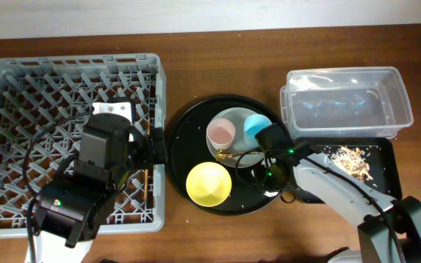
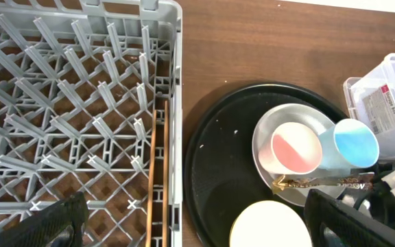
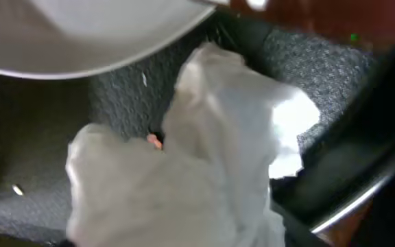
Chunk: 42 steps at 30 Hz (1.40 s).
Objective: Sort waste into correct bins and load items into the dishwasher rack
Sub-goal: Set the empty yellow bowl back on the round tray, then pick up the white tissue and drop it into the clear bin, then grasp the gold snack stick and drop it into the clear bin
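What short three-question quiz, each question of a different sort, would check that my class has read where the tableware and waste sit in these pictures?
1. True or false: the wooden chopsticks lie inside the dishwasher rack.
2. Choose one. The food scraps lie in: A the clear tub; B the shallow black tray; C the yellow bowl.
3. Fill the gap: on the plate sit the pink cup and the ____ cup.

Key: 1 true; 2 B; 3 blue.
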Each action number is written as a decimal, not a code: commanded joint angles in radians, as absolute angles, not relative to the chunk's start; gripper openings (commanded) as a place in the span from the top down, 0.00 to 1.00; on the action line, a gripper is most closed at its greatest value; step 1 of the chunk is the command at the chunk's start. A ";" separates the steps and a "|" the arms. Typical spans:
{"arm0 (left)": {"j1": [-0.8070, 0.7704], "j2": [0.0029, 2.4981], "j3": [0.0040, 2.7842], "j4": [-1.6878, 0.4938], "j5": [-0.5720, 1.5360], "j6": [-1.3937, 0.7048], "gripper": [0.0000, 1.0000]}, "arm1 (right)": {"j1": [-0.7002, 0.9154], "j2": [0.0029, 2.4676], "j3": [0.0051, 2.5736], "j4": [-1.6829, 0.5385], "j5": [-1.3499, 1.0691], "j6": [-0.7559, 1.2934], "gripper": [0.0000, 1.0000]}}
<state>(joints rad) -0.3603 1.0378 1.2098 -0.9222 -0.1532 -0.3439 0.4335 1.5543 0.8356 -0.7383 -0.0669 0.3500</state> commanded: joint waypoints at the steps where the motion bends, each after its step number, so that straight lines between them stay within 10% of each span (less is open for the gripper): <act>1: -0.360 1.033 1.219 -0.920 -0.153 -0.343 0.01 | 0.431 1.547 0.871 -0.811 -0.052 0.348 0.96; 6: -0.360 1.033 1.219 -0.920 -0.153 -0.343 0.01 | 0.391 1.496 1.332 -1.120 0.067 0.277 0.96; 11: -0.360 1.033 1.219 -0.920 -0.153 -0.343 0.01 | 0.076 1.585 1.391 -0.971 0.211 0.277 0.92; 13: -0.360 1.033 1.219 -0.920 -0.153 -0.343 0.01 | -0.006 1.663 1.391 -0.900 0.210 0.277 0.76; 14: -0.360 1.033 1.219 -0.920 -0.153 -0.343 0.01 | -0.054 1.710 1.391 -0.844 0.195 0.277 0.51; 15: -0.360 1.033 1.219 -0.920 -0.153 -0.343 0.01 | -0.080 1.723 1.391 -0.812 0.166 0.277 0.01; 22: -0.360 1.033 1.219 -0.920 -0.153 -0.343 0.01 | -0.106 1.569 1.742 -1.395 -0.418 0.277 0.02; 24: -0.360 1.033 1.219 -0.920 -0.153 -0.343 0.01 | -0.049 1.568 1.703 -1.466 -0.559 0.278 0.40; 26: -0.360 1.033 1.219 -0.920 -0.153 -0.343 0.01 | 0.077 1.570 1.605 -1.420 -0.591 0.345 0.49; 27: -0.360 1.033 1.219 -0.920 -0.153 -0.343 0.01 | 0.152 1.570 1.531 -1.339 -0.585 0.404 0.83; 28: -0.360 1.033 1.219 -0.920 -0.153 -0.343 0.00 | 0.239 1.570 1.428 -1.207 -0.518 0.567 0.96; 30: -0.360 1.033 1.219 -0.920 -0.153 -0.343 0.01 | 0.363 1.572 1.262 -0.991 -0.409 0.838 0.93; 31: -0.360 1.033 1.219 -0.920 -0.153 -0.343 0.01 | 0.422 1.577 1.171 -0.871 -0.394 0.930 0.42; 32: -0.360 1.033 1.219 -0.920 -0.153 -0.343 0.01 | 0.463 1.585 1.115 -0.780 -0.395 0.956 0.31; 34: -0.360 1.033 1.219 -0.920 -0.153 -0.343 0.01 | 0.507 1.603 1.090 -0.728 -0.331 0.956 0.47; 36: -0.360 1.033 1.219 -0.920 -0.153 -0.343 0.01 | 0.529 1.613 1.089 -0.725 -0.250 1.004 0.01; 42: -0.360 1.033 1.219 -0.920 -0.153 -0.343 0.01 | 0.596 1.613 1.079 -0.796 0.095 1.391 0.72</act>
<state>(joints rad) -0.3603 1.0378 1.2098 -0.9211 -0.1528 -0.3443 0.5724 1.6070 1.0954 -0.7925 -0.0700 1.2232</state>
